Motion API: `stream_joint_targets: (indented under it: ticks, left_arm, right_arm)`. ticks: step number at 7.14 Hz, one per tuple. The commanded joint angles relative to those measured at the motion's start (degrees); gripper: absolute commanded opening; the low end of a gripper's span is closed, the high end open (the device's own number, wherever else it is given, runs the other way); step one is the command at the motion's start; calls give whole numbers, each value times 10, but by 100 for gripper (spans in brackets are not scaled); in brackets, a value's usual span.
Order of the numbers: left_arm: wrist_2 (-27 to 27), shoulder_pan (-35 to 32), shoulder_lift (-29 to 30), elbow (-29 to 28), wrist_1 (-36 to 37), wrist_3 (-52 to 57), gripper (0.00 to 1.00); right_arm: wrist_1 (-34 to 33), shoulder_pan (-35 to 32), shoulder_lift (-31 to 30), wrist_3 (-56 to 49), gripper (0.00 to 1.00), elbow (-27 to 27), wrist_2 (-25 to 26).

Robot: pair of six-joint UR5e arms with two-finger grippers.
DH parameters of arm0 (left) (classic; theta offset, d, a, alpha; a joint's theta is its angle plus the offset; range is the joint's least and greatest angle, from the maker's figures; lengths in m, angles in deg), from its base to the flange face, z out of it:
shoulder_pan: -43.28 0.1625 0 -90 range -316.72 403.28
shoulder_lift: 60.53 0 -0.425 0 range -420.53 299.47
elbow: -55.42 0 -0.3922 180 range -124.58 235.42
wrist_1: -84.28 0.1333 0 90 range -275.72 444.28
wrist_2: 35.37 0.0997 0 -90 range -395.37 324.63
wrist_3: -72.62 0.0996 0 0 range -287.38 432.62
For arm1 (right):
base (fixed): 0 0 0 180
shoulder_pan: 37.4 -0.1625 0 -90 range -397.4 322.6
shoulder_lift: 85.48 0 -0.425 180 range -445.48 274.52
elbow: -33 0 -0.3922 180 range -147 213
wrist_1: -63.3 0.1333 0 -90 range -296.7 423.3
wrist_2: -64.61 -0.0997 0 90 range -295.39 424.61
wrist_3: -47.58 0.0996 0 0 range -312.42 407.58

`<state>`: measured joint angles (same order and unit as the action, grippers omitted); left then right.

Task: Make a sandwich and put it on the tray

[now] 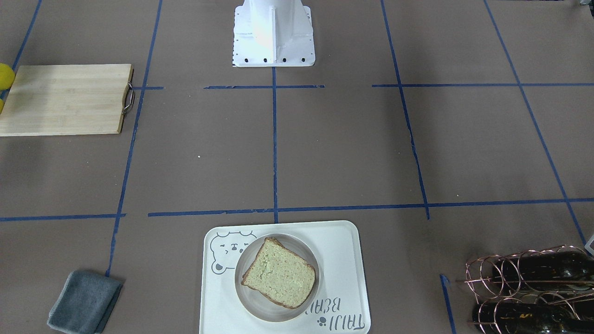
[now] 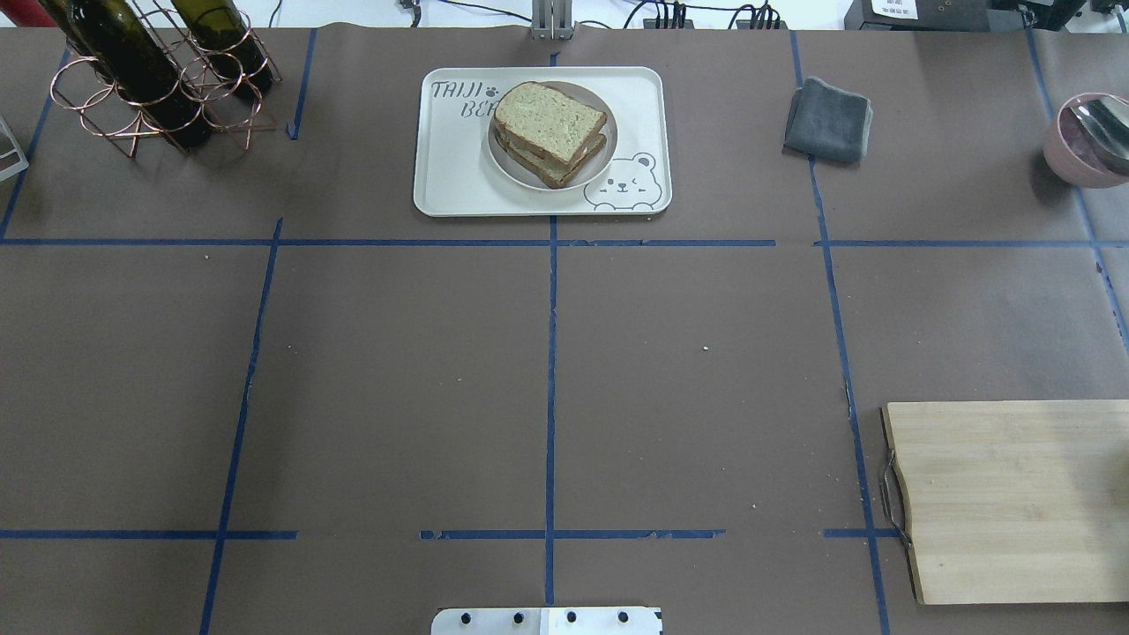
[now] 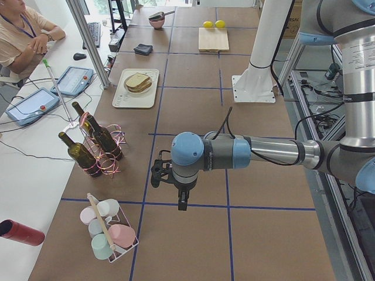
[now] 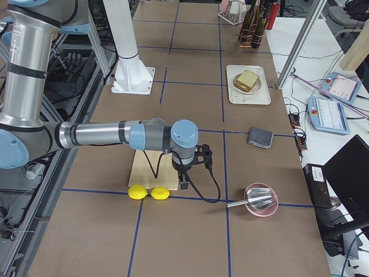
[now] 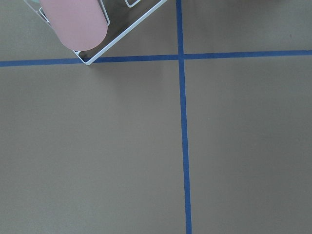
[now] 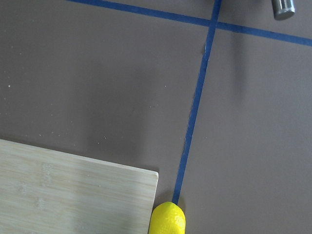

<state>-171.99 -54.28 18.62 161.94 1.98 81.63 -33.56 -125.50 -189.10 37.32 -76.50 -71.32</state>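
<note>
1. Front-facing view: we see the sandwich [image 1: 280, 272] on a small round plate [image 1: 248, 299], which sits on the tray [image 1: 345, 250]. No arm is near it.
2. Overhead view: two bread slices are stacked with a pale filling showing at the edge. We judge the sandwich light, soft and loosely stacked, so it is likely to slide apart if tipped. We would pinch both slices together from the sides.
3. Left-side view: the left hand [image 3: 183, 202] hangs over bare worktop [image 3: 263, 234], well away from the tray. We cannot tell how far it is open.
4. Right-side view: the right hand [image 4: 184, 180] hovers by the edge of the cutting board [image 4: 141, 173], near two lemons [image 4: 137, 192]. We cannot tell how far it is open either.
5. Left wrist view: we see worktop and a pink cup [image 5: 74, 22] on a white wire rack.
6. Right wrist view: we see a corner of the board and one lemon, but no fingers.
</note>
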Motion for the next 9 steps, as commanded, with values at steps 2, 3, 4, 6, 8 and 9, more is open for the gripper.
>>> stream_joint_targets:
  ticks: [2,3,4,6,8,9]
  left_arm:
    - [-1,-6,0,-1,6,-1,100]
    - [-2,-5,1,-3,5,0,100]
    - [-2,-4,10,-6,1,0,100]
    - [3,0,24,-12,1,-2,100]
    - [4,28,30,-31,-1,-3,100]
    - [4,37,30,-35,1,-2,100]
  right_arm:
    - [1,0,25,2,100,12,1]
    - [0,-1,20,2,100,1,0]
    - [-1,-1,19,2,100,-1,0]
    - [-1,-4,10,2,100,-2,-5]
    - [0,-3,5,2,100,-4,-6]
    - [-1,-3,6,2,100,-4,-6]
